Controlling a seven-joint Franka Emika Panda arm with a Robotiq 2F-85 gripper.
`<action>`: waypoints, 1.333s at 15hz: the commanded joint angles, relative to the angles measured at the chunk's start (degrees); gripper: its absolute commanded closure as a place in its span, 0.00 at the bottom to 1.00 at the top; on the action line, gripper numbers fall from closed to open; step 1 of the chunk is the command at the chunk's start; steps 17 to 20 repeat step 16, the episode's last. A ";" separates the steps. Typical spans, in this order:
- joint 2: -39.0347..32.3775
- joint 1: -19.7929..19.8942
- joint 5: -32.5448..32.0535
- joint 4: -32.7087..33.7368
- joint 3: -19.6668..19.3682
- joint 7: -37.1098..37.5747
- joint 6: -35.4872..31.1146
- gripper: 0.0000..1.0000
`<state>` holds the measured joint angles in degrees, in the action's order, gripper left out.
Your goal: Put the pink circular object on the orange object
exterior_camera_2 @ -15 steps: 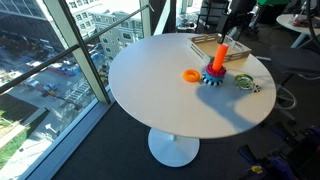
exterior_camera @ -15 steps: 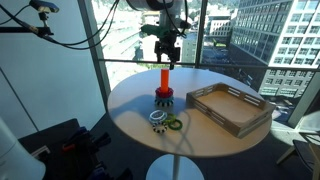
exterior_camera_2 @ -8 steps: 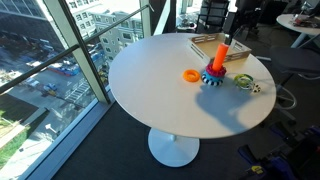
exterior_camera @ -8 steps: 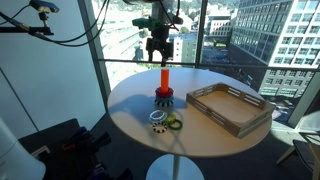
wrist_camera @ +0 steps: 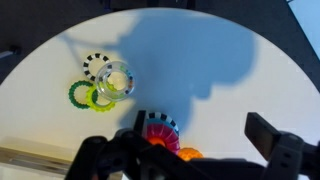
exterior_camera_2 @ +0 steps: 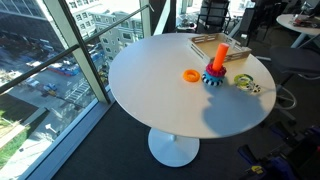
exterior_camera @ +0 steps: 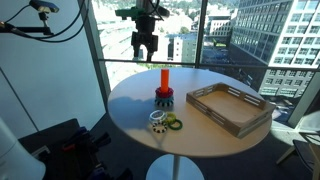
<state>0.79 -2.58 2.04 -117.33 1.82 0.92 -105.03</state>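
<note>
One arm (exterior_camera: 141, 12) raised high | jaws apart, downward | above table (exterior_camera: 128, 108)

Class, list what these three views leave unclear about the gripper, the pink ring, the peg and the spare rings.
The gripper: dark against the dark background in the exterior view showing the orange ring.
The pink circular object: wrist view, near edge hidden by the gripper body; too small in both exterior views.
The orange object: end-on and blurred in the wrist view.
The spare rings: exterior view, too small to count.
</note>
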 commanded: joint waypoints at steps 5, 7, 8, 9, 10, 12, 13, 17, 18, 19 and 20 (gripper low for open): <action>12.43 -0.35 -0.66 -6.75 1.19 1.92 3.44 0.00; 14.45 -0.31 -0.47 -7.21 1.38 1.91 5.01 0.00; 15.33 -0.26 -0.48 -7.43 1.45 2.03 5.66 0.00; 16.06 -0.22 -0.42 -7.59 1.49 2.12 6.12 0.00; 16.67 -0.20 -0.43 -7.77 1.55 2.30 6.34 0.00; 14.99 -0.22 0.00 -6.67 1.23 0.96 5.76 0.00; 15.29 -0.22 0.00 -6.85 1.23 1.02 5.76 0.00; 15.08 -0.22 0.00 -6.89 1.23 1.02 5.75 0.00; 15.08 -0.22 0.00 -6.89 1.23 1.02 5.75 0.00; 15.08 -0.22 0.00 -6.89 1.23 1.02 5.75 0.00; 15.08 -0.22 0.00 -6.89 1.23 1.02 5.75 0.00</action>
